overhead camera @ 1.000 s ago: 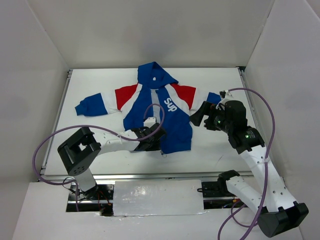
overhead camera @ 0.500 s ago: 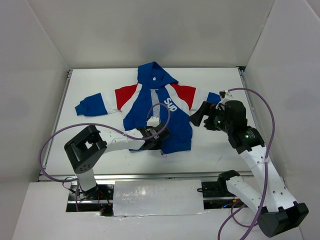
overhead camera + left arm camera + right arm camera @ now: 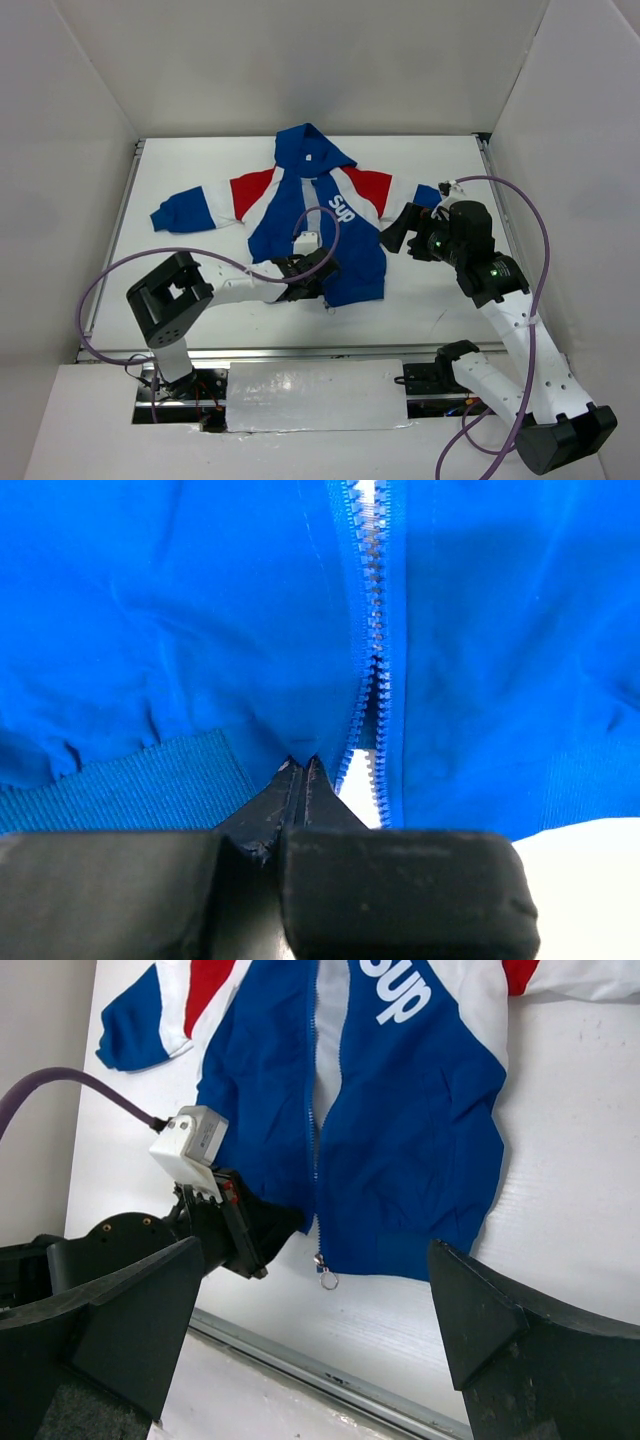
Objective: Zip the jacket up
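The jacket point(image 3: 358, 262) lies flat on the white table, hood away from me, its front zipper point(image 3: 374, 630) open. Blue fabric point(image 3: 180, 630) fills the left wrist view. My left gripper point(image 3: 318, 275) lies low at the bottom hem, just left of the zipper. Its jaws are shut, tips point(image 3: 300, 766) pinching the edge of the hem where the cloth puckers. The zipper's slider with a small metal ring point(image 3: 327, 1280) hangs below the hem of the jacket point(image 3: 410, 1140). My right gripper point(image 3: 402, 228) hovers open above the table, right of the jacket, its fingers point(image 3: 110, 1310) far apart.
The left arm's purple cable point(image 3: 320, 225) loops over the jacket's front. White walls point(image 3: 90, 120) enclose the table on three sides. A metal rail point(image 3: 330, 1375) runs along the near edge. The right sleeve's blue cuff point(image 3: 428, 194) lies close to the right gripper.
My left gripper slid right along the hem toward the zipper, then closed its jaws on the hem. The right arm has stayed still and open.
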`<state>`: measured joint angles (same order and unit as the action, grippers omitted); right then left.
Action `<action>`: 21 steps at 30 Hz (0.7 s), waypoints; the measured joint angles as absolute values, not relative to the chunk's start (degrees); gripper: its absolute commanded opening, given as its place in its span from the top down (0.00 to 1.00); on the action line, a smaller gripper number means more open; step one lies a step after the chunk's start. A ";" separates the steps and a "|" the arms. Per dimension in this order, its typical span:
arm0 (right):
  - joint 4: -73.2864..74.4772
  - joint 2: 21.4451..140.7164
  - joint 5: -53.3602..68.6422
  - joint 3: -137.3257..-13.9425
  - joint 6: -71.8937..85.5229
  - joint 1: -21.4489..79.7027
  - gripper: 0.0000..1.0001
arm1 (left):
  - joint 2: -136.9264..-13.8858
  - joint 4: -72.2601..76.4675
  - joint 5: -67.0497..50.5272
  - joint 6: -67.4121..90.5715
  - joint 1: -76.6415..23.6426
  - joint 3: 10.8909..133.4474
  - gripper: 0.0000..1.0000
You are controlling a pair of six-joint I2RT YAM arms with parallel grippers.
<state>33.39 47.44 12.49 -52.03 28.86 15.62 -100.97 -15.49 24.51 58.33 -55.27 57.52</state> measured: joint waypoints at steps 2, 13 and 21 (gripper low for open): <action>33.32 47.44 12.56 -51.99 28.86 15.62 0.00 | -100.33 -13.10 23.49 58.13 -55.16 56.40 1.00; 24.95 49.17 25.12 -44.49 28.69 16.01 0.01 | -86.00 0.47 8.43 59.07 -54.52 40.14 1.00; 11.79 56.51 35.46 -35.42 33.04 18.81 0.05 | -69.54 16.80 7.77 64.71 -54.28 26.48 1.00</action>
<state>11.79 56.51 35.46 -35.42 33.04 18.81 -69.54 16.80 7.77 64.71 -54.28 26.48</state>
